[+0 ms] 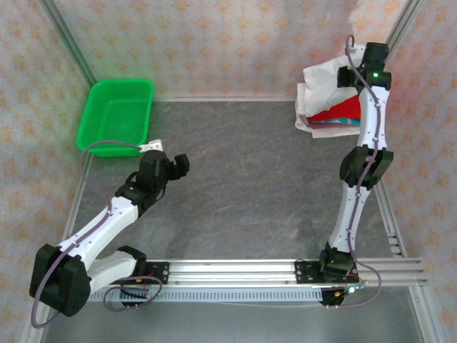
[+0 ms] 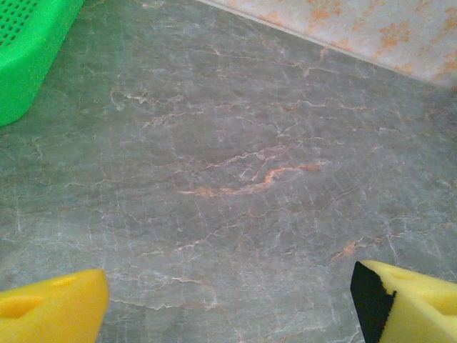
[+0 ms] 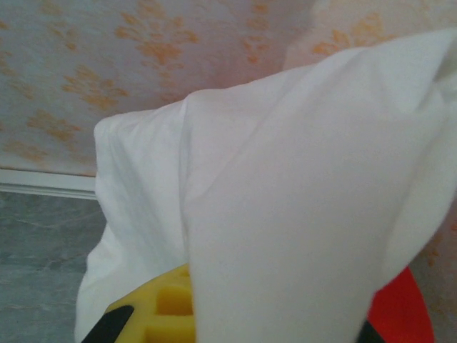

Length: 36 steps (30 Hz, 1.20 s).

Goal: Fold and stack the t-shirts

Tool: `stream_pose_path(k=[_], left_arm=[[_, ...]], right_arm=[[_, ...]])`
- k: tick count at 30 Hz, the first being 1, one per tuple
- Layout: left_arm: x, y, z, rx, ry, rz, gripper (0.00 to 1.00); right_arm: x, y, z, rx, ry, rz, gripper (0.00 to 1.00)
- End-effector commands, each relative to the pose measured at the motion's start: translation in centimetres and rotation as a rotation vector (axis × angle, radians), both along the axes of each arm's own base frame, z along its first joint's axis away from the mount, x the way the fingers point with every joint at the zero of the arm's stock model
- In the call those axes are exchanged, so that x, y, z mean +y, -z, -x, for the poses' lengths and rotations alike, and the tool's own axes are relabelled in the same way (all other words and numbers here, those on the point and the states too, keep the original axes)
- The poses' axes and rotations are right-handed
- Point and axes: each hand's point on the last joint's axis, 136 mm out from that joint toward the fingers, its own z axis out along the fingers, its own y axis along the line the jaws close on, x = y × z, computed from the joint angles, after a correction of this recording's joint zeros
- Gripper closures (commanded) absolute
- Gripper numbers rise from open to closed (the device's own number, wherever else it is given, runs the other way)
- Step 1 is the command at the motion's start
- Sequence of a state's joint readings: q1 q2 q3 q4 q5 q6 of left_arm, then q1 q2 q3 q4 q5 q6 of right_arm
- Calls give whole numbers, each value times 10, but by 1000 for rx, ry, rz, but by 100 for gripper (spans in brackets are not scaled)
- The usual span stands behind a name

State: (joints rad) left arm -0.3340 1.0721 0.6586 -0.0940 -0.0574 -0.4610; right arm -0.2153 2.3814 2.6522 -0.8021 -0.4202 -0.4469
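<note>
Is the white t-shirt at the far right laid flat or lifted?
Lifted: the right gripper holds the white t-shirt bunched and draped above the red folded t-shirt.

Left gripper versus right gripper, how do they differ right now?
The left gripper stands wide open and empty; the right gripper is shut on the white t-shirt. The left gripper is over bare table near the green basket; the right gripper is at the far right corner, holding cloth up above the folded shirts. Both have yellow fingers.
</note>
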Motion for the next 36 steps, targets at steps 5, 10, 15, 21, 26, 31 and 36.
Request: stream_pose_path(k=[5, 10, 15, 21, 26, 31, 36], left_arm=[[0, 1, -6, 35, -4, -34, 11], [1, 0, -4, 39, -5, -49, 11], [4, -4, -5, 39, -12, -73, 11], [3, -3, -8, 52, -12, -78, 11], [0, -3, -12, 58, -7, -73, 11], [-4, -6, -20, 44, -4, -56, 11], [-11, -10, -31, 16, 3, -22, 11]], right_arm=[[-30, 21, -17, -14, 14, 132, 100], [-59, 45, -28, -6, 79, 200, 100], [-82, 68, -39, -6, 142, 262, 100], [-98, 75, -53, -53, 191, 313, 100], [-119, 65, -53, -80, 290, 381, 37], [-106, 25, -37, -107, 292, 299, 29], [-57, 0, -18, -171, 196, 118, 25]])
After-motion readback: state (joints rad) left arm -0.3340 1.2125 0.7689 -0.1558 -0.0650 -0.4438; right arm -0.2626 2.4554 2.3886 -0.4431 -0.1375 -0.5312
